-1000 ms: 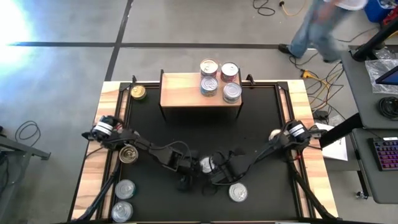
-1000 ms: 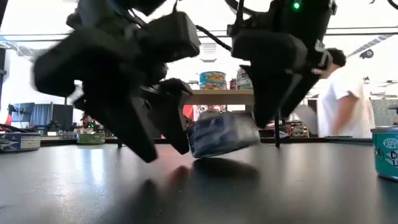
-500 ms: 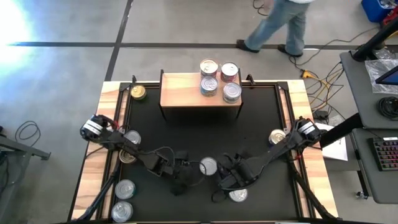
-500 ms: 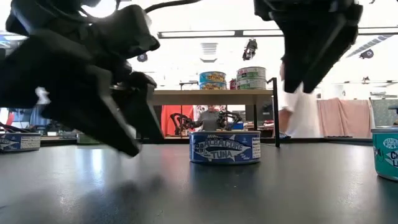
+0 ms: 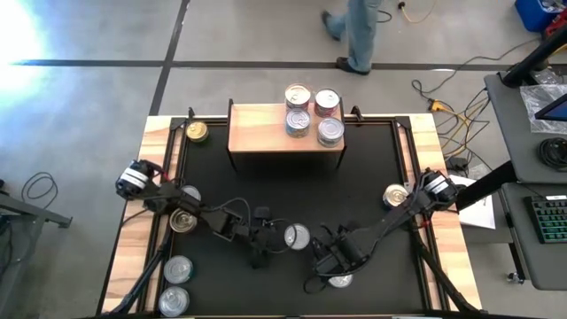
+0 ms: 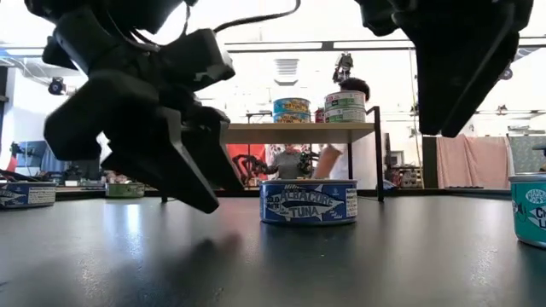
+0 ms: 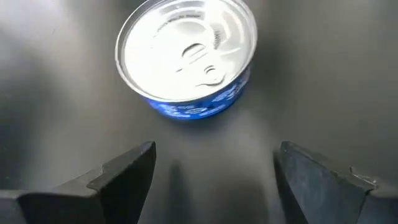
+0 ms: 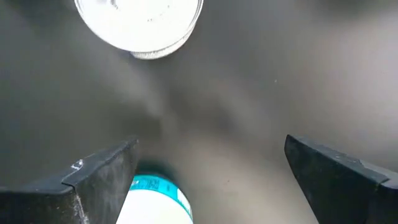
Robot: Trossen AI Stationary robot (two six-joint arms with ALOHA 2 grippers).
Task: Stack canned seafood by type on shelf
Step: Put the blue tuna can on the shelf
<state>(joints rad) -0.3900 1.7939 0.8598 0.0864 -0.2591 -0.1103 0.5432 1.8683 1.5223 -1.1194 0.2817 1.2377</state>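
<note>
A blue-labelled tuna can with a silver lid [image 5: 296,236] [image 6: 309,202] [image 7: 186,56] stands flat on its base on the black mat, mid-table. My left gripper [image 5: 261,245] [image 7: 214,177] hangs just left of it, open, with nothing between its fingers. My right gripper [image 5: 328,264] [image 8: 211,177] hovers open to the can's near right, above a teal-labelled can [image 5: 340,280] [image 8: 155,200]. The light-wood shelf [image 5: 266,133] [image 6: 299,132] stands at the far edge. On its right part are several cans [image 5: 299,121], some stacked.
Loose cans stand along the left side [image 5: 183,221] [image 5: 179,268] [image 5: 174,301], one gold-lidded can at the far left [image 5: 197,132], and one by the right edge [image 5: 395,194]. A person [image 5: 359,31] walks on the floor beyond the table.
A second ago the blue can was tilted between the two grippers; now it stands flat on the mat. My right gripper has risen and drawn back toward the near right. My left gripper has drawn back slightly toward the table's left. The person has walked leftward.
</note>
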